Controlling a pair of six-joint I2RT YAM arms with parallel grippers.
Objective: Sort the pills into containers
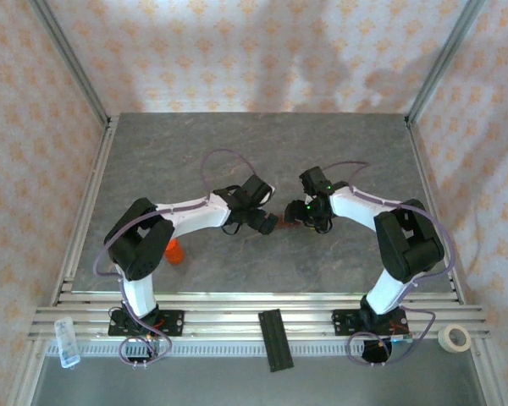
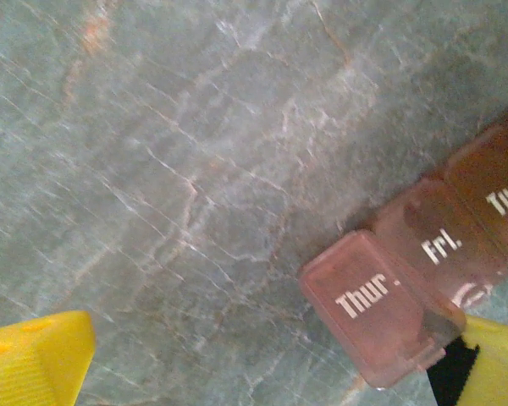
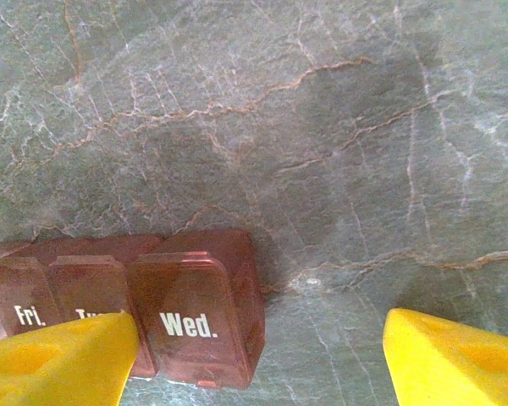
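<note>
The containers (image 1: pixel 291 222) are one reddish-brown strip of lidded day compartments lying on the table between my two grippers. In the left wrist view the containers (image 2: pixel 423 288) run off to the right, with the "Thur." lid nearest and touching the right yellow finger (image 2: pixel 491 368). My left gripper (image 2: pixel 262 376) is open over bare table. In the right wrist view the "Wed." end of the containers (image 3: pixel 195 317) lies between the fingers, close against the left finger (image 3: pixel 55 359). My right gripper (image 3: pixel 254 364) is open. The pills are out of view.
An orange object (image 1: pixel 175 251) stands beside the left arm's elbow. A black ribbed bar (image 1: pixel 275 339), a clear plastic piece (image 1: pixel 66 341) and a roll of tape (image 1: pixel 454 337) lie on the near rail. The far half of the table (image 1: pixel 254 144) is bare stone.
</note>
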